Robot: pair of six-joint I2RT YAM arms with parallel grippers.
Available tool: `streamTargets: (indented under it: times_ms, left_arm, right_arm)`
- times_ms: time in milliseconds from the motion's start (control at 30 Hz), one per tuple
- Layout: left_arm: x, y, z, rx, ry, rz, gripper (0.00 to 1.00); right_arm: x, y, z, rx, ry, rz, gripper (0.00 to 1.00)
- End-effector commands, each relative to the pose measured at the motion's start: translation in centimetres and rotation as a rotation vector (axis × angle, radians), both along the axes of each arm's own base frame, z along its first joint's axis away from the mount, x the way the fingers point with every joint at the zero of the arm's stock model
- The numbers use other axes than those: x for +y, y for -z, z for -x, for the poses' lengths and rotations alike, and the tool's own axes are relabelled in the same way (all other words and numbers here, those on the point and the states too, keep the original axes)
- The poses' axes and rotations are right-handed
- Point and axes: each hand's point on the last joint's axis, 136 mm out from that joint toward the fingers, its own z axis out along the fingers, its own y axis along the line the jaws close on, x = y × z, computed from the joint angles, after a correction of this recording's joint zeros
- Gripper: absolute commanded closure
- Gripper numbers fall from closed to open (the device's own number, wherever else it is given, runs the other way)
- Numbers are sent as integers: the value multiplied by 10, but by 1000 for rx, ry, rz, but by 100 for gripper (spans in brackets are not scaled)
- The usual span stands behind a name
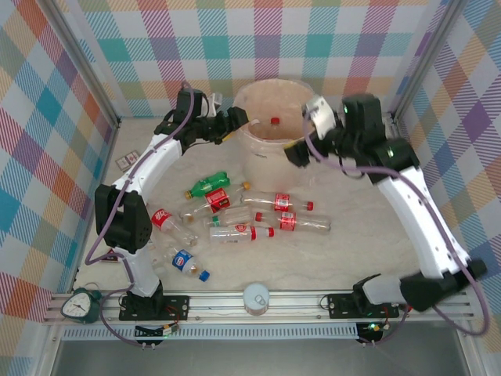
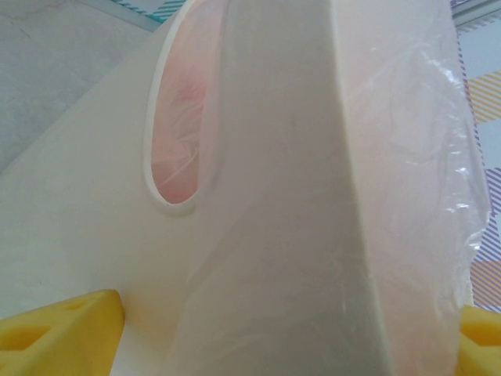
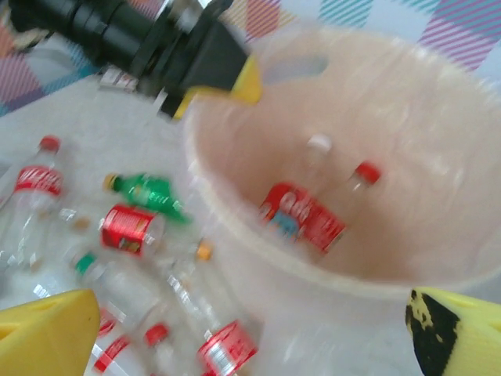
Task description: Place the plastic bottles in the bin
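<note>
Loose bottles in front, bin behind, both arms at its rim.
Plastic bottles (image 1: 243,232) lie scattered on the worktop (image 1: 376,251) before the bin (image 1: 266,168). The right end effector (image 3: 250,321) hovers wide open and empty at its right rim. The left end effector (image 2: 290,329), fingers spread, straddles the left wall. A red-labelled bottle (image 3: 301,218) lies inside.

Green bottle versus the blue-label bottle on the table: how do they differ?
The green bottle has a green-tinted body; the blue-label bottle is clear with a blue cap. The green bottle lies farther back, near the bin; the blue-label bottle lies closest to the left arm's base. Both lie on their sides on the table, outside the bin.
</note>
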Motion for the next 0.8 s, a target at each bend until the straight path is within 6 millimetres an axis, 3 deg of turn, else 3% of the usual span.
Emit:
streamTargets:
  times_ms: [0, 200, 333, 533, 767]
  left_arm:
    - [3, 41, 8, 119, 4, -80, 16]
    - [4, 31, 10, 103, -11, -65, 17]
    - [9, 33, 10, 105, -25, -93, 17]
    - [8, 34, 9, 99, -40, -108, 17]
    - [9, 31, 12, 87, -40, -120, 17]
  right_arm:
    - [18, 43, 29, 48, -104, 6, 2]
    - [13, 161, 59, 332, -72, 181, 1]
    - [3, 217, 53, 382, 3, 316, 1]
    - [2, 279, 33, 387, 38, 484, 5]
    - [3, 322, 26, 442, 48, 559, 11]
